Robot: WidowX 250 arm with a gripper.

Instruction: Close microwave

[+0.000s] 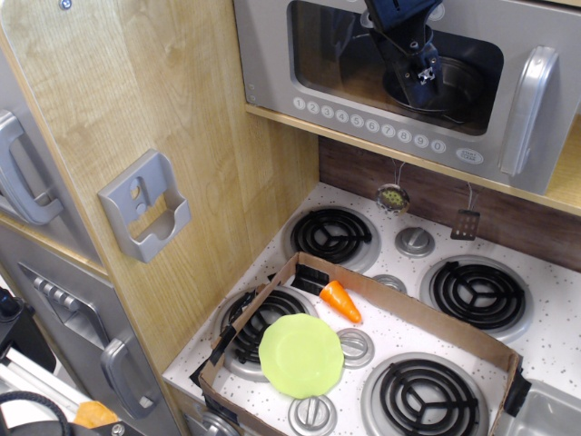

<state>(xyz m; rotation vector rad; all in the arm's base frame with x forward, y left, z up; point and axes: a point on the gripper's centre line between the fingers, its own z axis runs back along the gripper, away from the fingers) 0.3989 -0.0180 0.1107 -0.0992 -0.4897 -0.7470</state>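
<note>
The microwave (363,113) sits at the top, above the stove. Its silver-grey door has a dark window (327,54), a row of round number buttons (368,126) and a curved silver handle (529,109) on the right. The door lies nearly flat against the wooden compartment. My gripper (423,78), dark and blue, hangs in front of the window, touching or just off the door. Its fingers point down and look pressed together with nothing between them. A metal pot (454,86) shows through the window behind it.
Below is a white stove top (545,318) with black burners. An open cardboard box (399,304) on it holds a green plate (300,355) and an orange carrot (341,301). A grey wall bracket (145,205) and grey cabinet doors (54,300) are at the left.
</note>
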